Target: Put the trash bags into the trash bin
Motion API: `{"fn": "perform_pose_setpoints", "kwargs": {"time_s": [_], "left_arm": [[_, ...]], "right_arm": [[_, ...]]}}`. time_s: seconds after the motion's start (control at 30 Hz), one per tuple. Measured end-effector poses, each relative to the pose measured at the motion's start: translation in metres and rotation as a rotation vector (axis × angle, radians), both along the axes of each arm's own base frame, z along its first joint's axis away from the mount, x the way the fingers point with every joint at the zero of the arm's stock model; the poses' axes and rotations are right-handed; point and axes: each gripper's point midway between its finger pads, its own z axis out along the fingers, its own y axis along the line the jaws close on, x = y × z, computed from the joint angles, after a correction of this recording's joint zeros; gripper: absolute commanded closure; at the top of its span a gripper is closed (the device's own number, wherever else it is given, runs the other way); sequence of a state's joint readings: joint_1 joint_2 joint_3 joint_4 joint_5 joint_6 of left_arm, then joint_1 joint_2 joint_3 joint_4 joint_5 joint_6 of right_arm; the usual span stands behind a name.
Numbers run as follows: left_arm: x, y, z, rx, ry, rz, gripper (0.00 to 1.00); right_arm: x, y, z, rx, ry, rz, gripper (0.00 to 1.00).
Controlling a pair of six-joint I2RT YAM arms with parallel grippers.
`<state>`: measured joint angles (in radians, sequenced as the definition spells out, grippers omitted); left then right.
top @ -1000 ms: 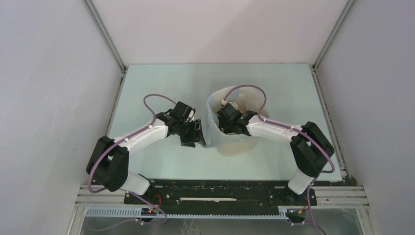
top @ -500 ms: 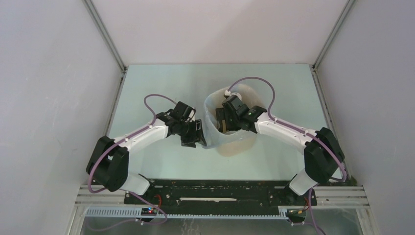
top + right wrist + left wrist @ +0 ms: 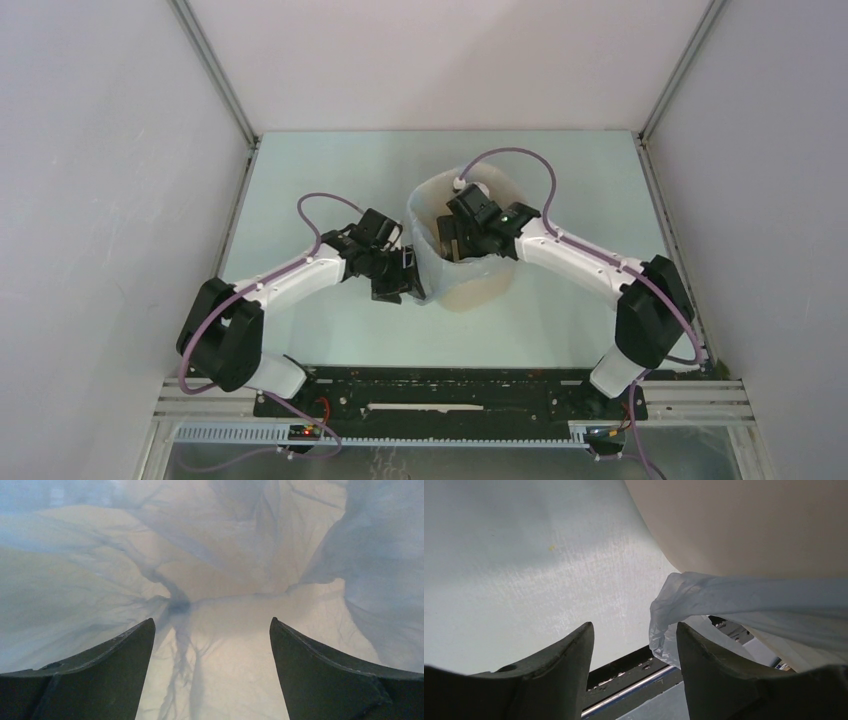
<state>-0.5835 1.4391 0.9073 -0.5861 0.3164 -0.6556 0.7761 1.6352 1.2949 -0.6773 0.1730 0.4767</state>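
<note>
The beige trash bin [image 3: 472,296] stands mid-table with the pale blue-grey trash bag [image 3: 424,250] lining it and draped over its rim. My right gripper [image 3: 452,240] reaches down inside the bin. In the right wrist view it [image 3: 212,622] is open and empty, with wrinkled bag film [image 3: 100,580] all around it. My left gripper [image 3: 408,284] sits low against the bin's left outer side. In the left wrist view it [image 3: 634,627] is open, and the bag's hanging edge [image 3: 724,595] droops by its right finger, under the bin wall [image 3: 749,525].
The pale green table [image 3: 320,170] is enclosed by white walls on the left, back and right. A black metal rail [image 3: 450,385] with the arm bases runs along the near edge. It also shows past my left fingers [image 3: 624,667].
My right arm has risen, gripper higher inside the bin. The bag mouth has spread rounder around the rim. The bin shifted slightly left and back. My left gripper barely moved.
</note>
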Motion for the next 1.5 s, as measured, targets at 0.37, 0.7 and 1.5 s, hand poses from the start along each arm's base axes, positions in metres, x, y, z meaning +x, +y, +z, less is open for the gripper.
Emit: {"fn": "perform_pose_setpoints", "kwargs": {"time_s": [0.37, 0.7, 1.5], "left_arm": [[0.014, -0.003, 0.013, 0.006, -0.051, 0.010, 0.21], [0.027, -0.002, 0.025, 0.018, -0.128, 0.030, 0.11], [-0.056, 0.139, 0.460, -0.482, -1.155, 0.477, 0.00]], "right_arm": [[-0.005, 0.002, 0.134, 0.094, -0.146, 0.013, 0.05], [-0.021, -0.021, 0.245, 0.235, -0.317, 0.030, 0.04], [-0.184, -0.229, 0.446, 0.795, -1.006, -0.240, 0.00]]}}
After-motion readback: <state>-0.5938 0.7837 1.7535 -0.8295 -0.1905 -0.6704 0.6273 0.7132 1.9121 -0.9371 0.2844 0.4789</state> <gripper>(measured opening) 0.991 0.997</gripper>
